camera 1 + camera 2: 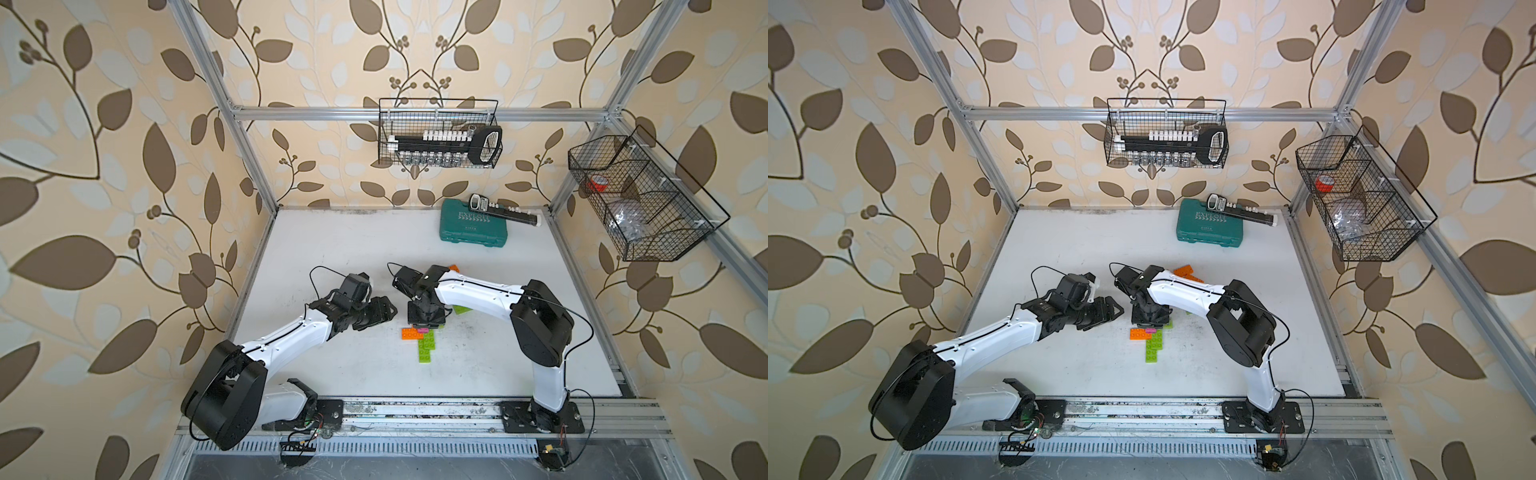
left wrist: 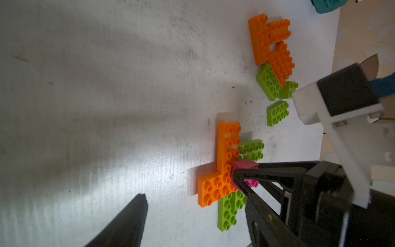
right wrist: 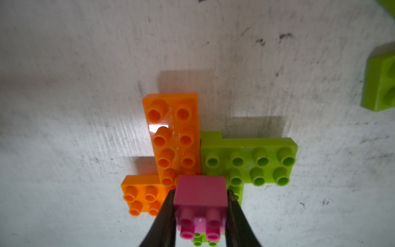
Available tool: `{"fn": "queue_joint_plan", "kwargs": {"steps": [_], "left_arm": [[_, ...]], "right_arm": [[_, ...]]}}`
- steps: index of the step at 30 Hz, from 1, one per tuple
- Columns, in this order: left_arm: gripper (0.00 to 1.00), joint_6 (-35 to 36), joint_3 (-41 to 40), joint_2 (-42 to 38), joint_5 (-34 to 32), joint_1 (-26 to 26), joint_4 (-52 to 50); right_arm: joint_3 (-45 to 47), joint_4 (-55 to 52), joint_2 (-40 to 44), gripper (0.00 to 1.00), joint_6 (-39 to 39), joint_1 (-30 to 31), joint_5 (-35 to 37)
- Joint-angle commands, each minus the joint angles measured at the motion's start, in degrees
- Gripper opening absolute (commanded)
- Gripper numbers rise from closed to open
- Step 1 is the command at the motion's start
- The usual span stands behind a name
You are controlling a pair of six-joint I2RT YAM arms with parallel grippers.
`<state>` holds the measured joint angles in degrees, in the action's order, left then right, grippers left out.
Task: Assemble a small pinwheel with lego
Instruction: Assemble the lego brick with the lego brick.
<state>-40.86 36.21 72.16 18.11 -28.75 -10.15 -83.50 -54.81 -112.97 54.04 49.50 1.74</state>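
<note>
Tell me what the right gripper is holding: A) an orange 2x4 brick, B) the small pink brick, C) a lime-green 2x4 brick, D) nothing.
B: in the right wrist view the right gripper has its fingers pressed on both sides of the small pink brick.

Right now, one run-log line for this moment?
right claw: shut on pink brick | pink brick: over pinwheel centre, seating unclear | left claw: open, empty | spare bricks: on table
</note>
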Motion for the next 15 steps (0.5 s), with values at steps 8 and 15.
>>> {"fn": "queue_joint_plan", "kwargs": {"steps": [8,15], "left_arm": [[0.75,0.17,-0.08,0.08,1.8,0.72,1.36],[0.75,-0.01,0.13,0.35,1.94,0.75,1.43]], "right_arm": [[4.98,1.76,-0.59,0.0,1.88,-0.27,1.18],[6.77,3.95,-0.33,0.0,1.67,-0.19,-0.16]]}}
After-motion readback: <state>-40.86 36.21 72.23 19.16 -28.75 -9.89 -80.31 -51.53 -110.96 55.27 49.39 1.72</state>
